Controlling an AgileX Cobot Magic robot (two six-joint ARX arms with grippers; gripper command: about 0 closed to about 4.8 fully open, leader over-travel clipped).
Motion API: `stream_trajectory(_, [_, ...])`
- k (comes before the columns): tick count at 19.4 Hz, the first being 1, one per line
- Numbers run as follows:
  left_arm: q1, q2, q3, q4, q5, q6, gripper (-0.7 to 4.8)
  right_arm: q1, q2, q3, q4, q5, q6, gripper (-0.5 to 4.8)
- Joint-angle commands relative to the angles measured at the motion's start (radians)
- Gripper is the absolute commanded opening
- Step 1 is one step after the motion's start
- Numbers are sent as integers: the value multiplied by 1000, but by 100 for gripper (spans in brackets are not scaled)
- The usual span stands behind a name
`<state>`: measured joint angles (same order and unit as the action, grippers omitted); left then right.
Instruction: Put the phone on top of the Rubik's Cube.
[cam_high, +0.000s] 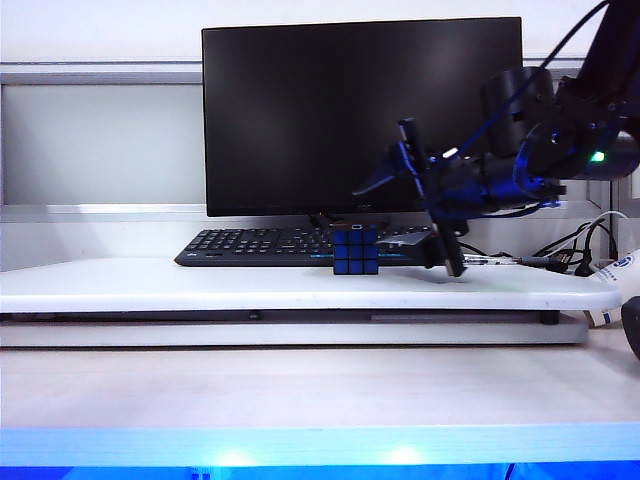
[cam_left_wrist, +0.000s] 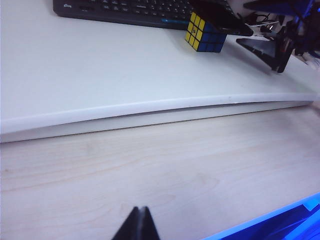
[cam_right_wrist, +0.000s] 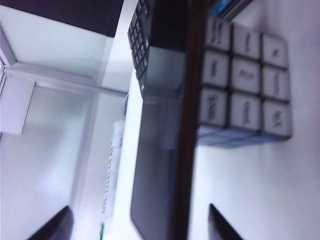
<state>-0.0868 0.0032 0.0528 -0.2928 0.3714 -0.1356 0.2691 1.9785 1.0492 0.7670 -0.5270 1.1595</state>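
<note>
Phone (cam_left_wrist: 220, 16) is lying across the top of the cube (cam_left_wrist: 204, 36), just in front of your keyboard (cam_high: 250, 245) on the white shelf (cam_high: 150, 285). Your right gripper (cam_high: 432, 205) is hanging right of it, jaws spread, gripping nothing. Your left gripper (cam_left_wrist: 136, 225) is sitting over the near wooden desk (cam_left_wrist: 160, 170), tips pressed together.

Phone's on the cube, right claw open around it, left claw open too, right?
No: the left claw is shut, over the wooden table, as the left wrist view shows. The phone does lie on the cube, the right claw open around it.
</note>
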Motion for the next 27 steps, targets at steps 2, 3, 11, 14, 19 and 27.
stream_trajectory(2, [1, 0, 7, -50, 11, -3, -6, -58, -9, 4, 6, -35, 0, 347])
stream_trajectory(3, [1, 0, 7, -50, 11, -3, -6, -71, -9, 4, 5, -54, 0, 347])
stream_trajectory(11, [1, 0, 7, -50, 11, -3, -5, -158, -11, 4, 17, -152, -45, 322])
stream_trajectory(14, [1, 0, 7, -50, 11, -3, -6, -180, -37, 4, 15, -172, -79, 261])
stream_trajectory(19, [1, 0, 7, -50, 11, -3, -6, -202, -162, 4, -102, -164, -269, 113])
stream_trajectory(27, [1, 0, 7, -50, 15, -3, -6, -213, -444, 3, -640, -30, -755, -9])
